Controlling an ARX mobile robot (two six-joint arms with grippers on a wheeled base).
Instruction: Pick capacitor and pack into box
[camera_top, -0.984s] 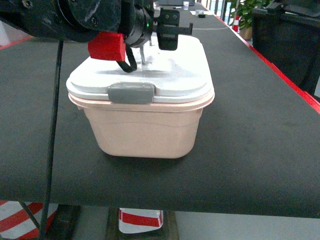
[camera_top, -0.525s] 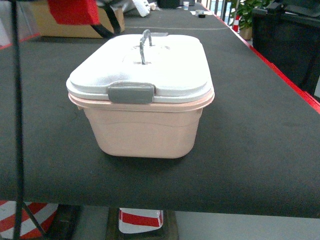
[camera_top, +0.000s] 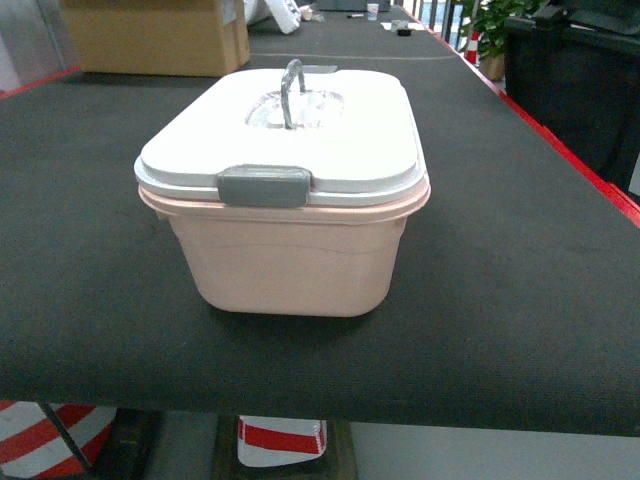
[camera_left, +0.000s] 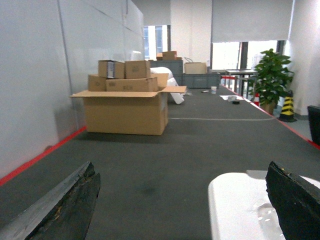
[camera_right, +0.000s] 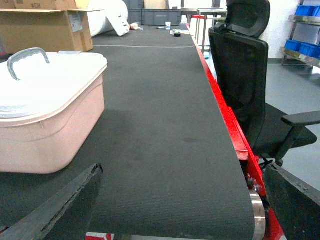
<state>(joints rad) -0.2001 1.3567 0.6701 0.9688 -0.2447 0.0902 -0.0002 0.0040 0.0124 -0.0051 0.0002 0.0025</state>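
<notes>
Box (camera_top: 290, 255) sits closed, white lid (camera_top: 350, 140) latched on.

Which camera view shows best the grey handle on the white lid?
The head view: the grey handle stands upright at the middle of the white lid. The right wrist view shows it sideways at the edge; the left wrist view shows only a lid corner.

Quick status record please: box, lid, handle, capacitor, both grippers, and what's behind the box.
box: pale pink tub on the black table, nothing touching it
lid: white, on; grey latch at the front lies flat against it
handle: grey, upright
capacitor: not visible in any view
left gripper: open, empty, drawn back from the lid
right gripper: open, empty, right of the box
behind: cardboard carton
</notes>
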